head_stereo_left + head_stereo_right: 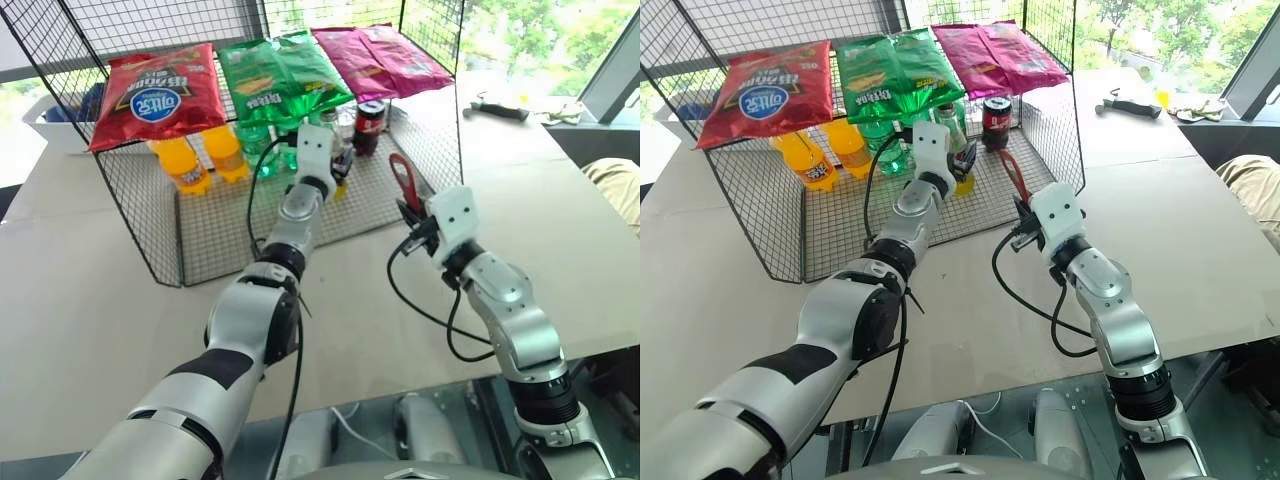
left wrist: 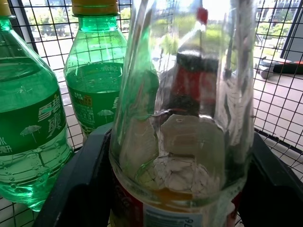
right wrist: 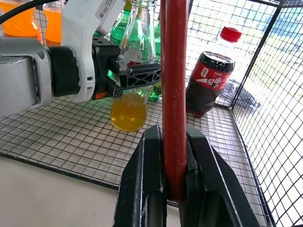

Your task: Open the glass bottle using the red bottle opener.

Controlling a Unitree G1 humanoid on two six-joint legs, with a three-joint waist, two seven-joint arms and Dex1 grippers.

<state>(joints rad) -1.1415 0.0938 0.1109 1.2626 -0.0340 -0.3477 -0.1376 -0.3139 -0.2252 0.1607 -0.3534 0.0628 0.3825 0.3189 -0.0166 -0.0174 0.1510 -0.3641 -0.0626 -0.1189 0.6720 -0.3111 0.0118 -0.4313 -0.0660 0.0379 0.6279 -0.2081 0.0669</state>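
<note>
Head views: The left claw reaches into the wire rack. Its two black fingers sit on both sides of the glass bottle. You cannot tell from here if they press on it. The bottle stands up on the rack floor, near the middle. Green bottles are at about 9 o'clock from it. Orange bottles are farther that way. A cola bottle is at about 2 o'clock from it. Three chip bags lie on top of the rack: red, green and pink. The right claw is in front of the rack, at about 4 o'clock from the glass bottle. It is closed on the opener, which sticks up out of it.

Left wrist view: The glass bottle fills the middle, between the two black fingers. The fingers are right beside the glass. You cannot tell if they squeeze it. Two green bottles stand just behind.

Right wrist view: The right fingers pinch the red opener tight. It stands straight up. Beyond it, the left claw has a finger on each side of the glass bottle, above the yellow drink. The cola bottle stands at 3 o'clock from the glass bottle.
</note>
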